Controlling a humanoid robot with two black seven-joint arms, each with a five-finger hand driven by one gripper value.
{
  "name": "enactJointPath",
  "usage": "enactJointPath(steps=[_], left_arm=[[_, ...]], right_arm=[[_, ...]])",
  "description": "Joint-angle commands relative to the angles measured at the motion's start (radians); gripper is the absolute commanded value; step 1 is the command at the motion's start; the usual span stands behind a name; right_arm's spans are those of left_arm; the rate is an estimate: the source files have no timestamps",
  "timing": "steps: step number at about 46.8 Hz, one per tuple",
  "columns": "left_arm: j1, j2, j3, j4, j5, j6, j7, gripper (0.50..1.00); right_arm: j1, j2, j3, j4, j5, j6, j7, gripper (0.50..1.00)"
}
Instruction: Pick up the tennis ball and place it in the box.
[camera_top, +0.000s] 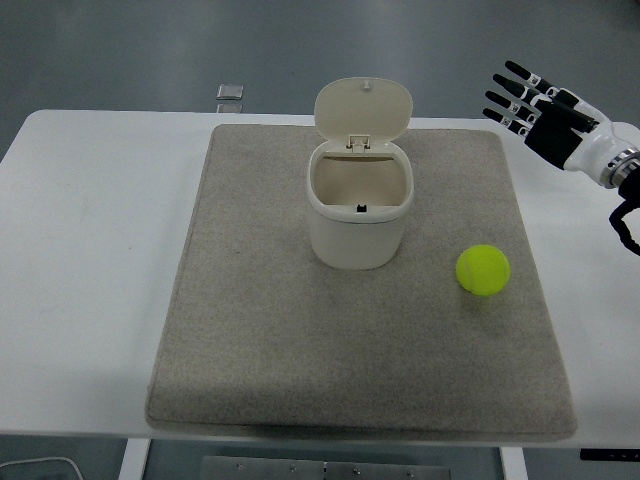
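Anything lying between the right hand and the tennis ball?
No. In the head view, only bare grey mat separates the open right hand from the tennis ball.

The right hand (535, 110) has black segmented fingers (503, 98) with pale joint marks, a white wrist cuff, a metal ring and black cabling behind.

A white table (80, 250) carries a beige mat (300, 350); grey floor (200, 50) spreads toward twelve o'clock, evenly lit, no shadows.
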Motion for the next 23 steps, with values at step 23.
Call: enactJointPath(steps=[23], left_arm=[[-0.003, 0.000, 0.001, 0.000, 0.000, 0.000, -0.002, 0.992]], right_arm=[[0.001, 0.000, 0.003, 0.001, -0.001, 0.001, 0.001, 0.913]])
